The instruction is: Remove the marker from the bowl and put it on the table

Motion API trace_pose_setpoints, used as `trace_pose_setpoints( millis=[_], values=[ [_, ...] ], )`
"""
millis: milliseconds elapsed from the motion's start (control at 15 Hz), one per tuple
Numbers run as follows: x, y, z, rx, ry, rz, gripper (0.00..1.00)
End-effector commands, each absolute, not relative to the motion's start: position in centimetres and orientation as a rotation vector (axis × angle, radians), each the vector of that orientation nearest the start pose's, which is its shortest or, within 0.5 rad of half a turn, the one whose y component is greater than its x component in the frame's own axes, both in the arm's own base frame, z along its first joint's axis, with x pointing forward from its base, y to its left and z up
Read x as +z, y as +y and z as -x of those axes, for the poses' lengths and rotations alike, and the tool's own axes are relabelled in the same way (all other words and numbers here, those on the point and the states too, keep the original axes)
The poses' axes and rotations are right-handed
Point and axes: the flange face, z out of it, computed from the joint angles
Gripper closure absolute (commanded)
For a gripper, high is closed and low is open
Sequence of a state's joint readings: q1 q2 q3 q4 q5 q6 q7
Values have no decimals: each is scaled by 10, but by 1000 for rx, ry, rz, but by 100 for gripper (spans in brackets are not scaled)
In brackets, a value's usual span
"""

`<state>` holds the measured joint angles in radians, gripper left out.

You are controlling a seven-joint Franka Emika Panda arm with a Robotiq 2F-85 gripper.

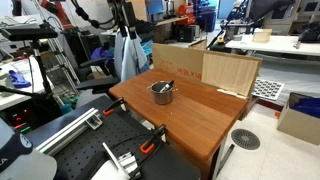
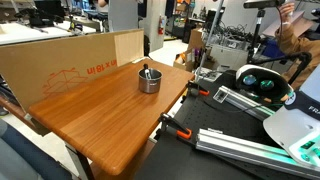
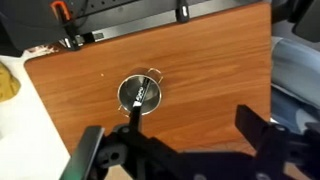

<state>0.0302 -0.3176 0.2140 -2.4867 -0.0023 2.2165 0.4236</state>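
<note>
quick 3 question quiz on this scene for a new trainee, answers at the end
1. True or false: the marker lies flat on the table, beside the bowl.
2. In the wrist view, the jaws of the gripper are: A) shut on the marker, B) open and holding nothing, C) shut on the bowl's rim.
3. What tall brown sheet stands along one edge of the table in both exterior views?

Key: 1) False, the marker is in the bowl. 2) B. 3) A cardboard panel.
</note>
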Motion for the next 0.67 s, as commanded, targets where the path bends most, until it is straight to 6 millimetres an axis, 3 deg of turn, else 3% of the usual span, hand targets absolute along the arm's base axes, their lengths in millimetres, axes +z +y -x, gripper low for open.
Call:
trace_pose_setpoints(
  millis=[0, 600],
  values=[
    [407, 106, -425, -99, 298, 3177, 0],
    [408, 106, -425, -103, 297, 3176, 0]
  ],
)
